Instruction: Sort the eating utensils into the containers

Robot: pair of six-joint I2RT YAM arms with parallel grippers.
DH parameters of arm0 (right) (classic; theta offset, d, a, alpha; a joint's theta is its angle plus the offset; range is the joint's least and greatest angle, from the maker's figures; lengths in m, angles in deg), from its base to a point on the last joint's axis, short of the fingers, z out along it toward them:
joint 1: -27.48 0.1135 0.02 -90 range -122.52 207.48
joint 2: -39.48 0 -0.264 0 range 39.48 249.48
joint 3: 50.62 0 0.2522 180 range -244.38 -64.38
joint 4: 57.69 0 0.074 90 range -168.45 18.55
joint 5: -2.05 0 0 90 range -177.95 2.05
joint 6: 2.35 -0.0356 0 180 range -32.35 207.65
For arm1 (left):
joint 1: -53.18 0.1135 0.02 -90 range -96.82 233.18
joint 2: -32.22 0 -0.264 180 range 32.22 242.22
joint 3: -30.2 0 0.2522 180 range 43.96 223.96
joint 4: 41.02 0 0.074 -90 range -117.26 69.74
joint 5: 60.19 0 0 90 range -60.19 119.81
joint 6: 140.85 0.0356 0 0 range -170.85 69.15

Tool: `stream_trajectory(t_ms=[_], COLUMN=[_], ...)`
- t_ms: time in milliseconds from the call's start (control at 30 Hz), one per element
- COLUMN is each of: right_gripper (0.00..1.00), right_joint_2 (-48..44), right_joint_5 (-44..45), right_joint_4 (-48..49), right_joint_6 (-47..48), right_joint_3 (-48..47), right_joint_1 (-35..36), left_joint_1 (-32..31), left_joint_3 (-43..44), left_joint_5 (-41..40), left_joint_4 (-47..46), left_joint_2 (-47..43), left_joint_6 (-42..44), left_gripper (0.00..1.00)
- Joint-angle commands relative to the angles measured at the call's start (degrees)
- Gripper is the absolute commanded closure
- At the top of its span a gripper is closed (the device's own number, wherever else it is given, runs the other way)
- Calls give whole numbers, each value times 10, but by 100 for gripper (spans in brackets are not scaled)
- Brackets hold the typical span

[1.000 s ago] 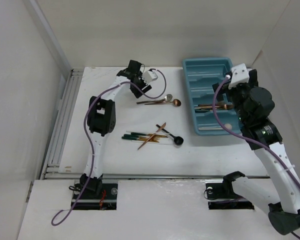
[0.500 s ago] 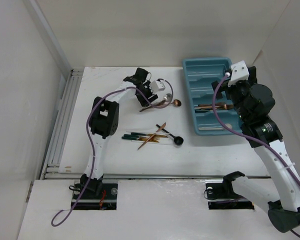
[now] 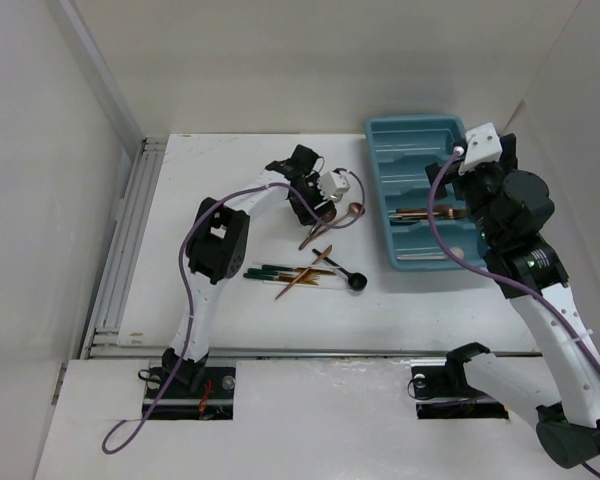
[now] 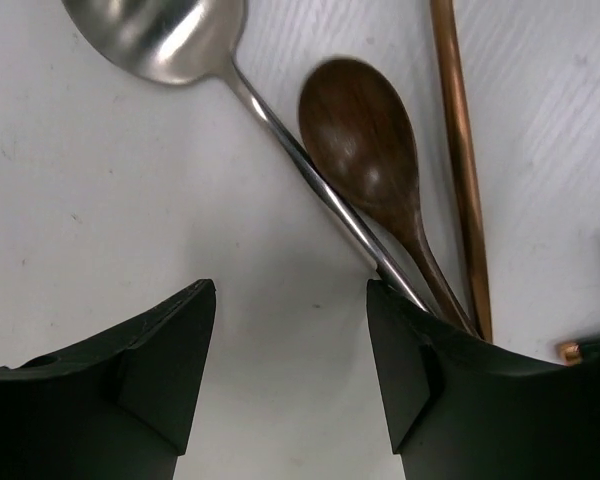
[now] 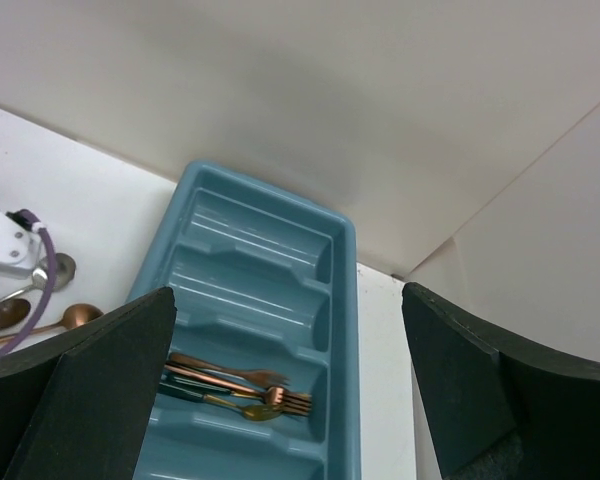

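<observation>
My left gripper [image 3: 320,203] is open, low over the table. In the left wrist view, my left gripper [image 4: 290,340] has bare table between its jaws, and its right finger [image 4: 420,370] lies over the handles of a silver spoon [image 4: 160,35] and a dark brown spoon [image 4: 365,140]. A copper stick [image 4: 460,150] lies beside them. My right gripper [image 5: 285,290] is open and empty, high above the teal tray [image 5: 270,192]. The tray [image 3: 416,121] holds copper and gold forks [image 5: 250,385] in one compartment.
A pile of green-handled utensils [image 3: 275,270], copper sticks [image 3: 302,282] and a black round-headed spoon [image 3: 356,283] lies mid-table. A copper spoon bowl [image 3: 355,208] lies right of my left gripper. White walls stand close behind and right of the tray.
My left gripper has moved right and down onto the spoons by the tray. The spoons have swung from lying level to a slant. The right arm has barely moved.
</observation>
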State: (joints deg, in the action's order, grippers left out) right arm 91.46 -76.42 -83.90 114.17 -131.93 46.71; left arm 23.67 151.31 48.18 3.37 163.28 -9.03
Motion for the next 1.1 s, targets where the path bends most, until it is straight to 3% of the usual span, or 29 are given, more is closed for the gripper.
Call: stream_trajectory(t_ms=[0, 167, 433, 800, 1067], right_gripper=[1, 1, 1, 1, 1], right_joint_2=[-16, -16, -22, -22, -27], right_joint_5=[1, 6, 11, 11, 17], right_joint_4=[9, 9, 4, 4, 4], right_joint_6=[-9, -9, -9, -9, -9], right_joint_3=[-10, -10, -10, -10, -10], right_joint_1=[6, 6, 6, 6, 6], left_joint_1=[-19, -24, -29, -40, -46], left_joint_3=[49, 99, 104, 126, 121], left_joint_5=[-35, -60, -60, -11, -67], left_joint_4=[-32, -43, -49, -57, -31], left_joint_2=[12, 41, 46, 7, 53], left_joint_6=[-70, -131, -141, -181, -170], left_gripper=[41, 42, 43, 41, 42])
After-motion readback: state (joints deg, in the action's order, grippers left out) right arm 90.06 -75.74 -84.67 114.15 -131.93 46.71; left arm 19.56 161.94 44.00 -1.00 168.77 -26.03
